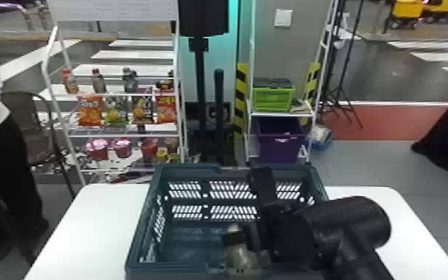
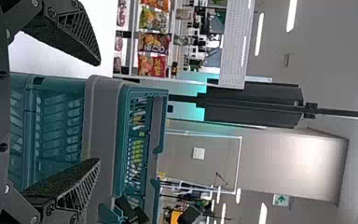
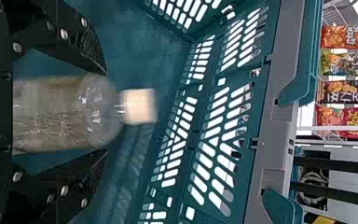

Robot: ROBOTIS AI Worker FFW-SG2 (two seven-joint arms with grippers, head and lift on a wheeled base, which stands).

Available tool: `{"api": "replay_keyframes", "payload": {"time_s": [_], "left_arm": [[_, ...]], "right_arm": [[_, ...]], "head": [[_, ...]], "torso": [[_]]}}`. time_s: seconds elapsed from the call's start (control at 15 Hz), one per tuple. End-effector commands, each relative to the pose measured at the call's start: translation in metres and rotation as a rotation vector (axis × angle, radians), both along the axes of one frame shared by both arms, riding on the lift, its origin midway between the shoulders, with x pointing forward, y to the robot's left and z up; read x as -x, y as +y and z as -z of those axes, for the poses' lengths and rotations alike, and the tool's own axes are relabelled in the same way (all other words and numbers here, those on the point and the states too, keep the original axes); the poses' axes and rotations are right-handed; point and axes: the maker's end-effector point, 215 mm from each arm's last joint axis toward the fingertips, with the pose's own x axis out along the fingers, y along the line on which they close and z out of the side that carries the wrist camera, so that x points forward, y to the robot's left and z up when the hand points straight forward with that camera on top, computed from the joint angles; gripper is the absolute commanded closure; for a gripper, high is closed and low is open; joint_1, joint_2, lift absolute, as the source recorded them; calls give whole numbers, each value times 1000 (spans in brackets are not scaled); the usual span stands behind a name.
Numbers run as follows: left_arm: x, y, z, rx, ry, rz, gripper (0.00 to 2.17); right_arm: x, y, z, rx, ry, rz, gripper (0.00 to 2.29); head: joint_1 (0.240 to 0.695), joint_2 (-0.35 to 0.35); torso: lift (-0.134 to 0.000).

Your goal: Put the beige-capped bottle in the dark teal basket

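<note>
White table (image 1: 93, 231), lower frame; my right gripper (image 1: 242, 237) releases the bottle (image 1: 241, 257) between its fingers; right wrist view: beige cap (image 3: 139, 106) toward basket (image 1: 193, 171) wall; left gripper (image 2: 99, 111) spread.

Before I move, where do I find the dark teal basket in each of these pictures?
Head view: basket low in the middle, on the white table.
Left wrist view: the basket lies beyond the left pincer.
Right wrist view: the basket's inside appears beyond the bottle.
Shared landmark: the row of snack bags.
</note>
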Motion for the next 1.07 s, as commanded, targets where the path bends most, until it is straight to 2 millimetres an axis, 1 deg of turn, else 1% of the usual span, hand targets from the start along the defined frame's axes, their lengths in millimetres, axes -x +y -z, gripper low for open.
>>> {"api": "replay_keyframes", "payload": {"time_s": [0.0, 0.33, 0.87, 1.0], "left_arm": [[0, 0, 0, 0, 0, 0, 157], [0, 0, 0, 1, 0, 0, 157], [1, 0, -5, 6, -14, -1, 157], [0, 1, -11, 7, -23, -1, 157]], "right_arm": [[1, 1, -1, -3, -1, -1, 26], [2, 3, -1, -11, -1, -3, 33], [2, 4, -10, -23, -21, 2, 43], [4, 5, -11, -30, -26, 3, 43]], "head": [[499, 0], [499, 0], [499, 0], [499, 0]], "torso": [[0], [0], [0], [0]]}}
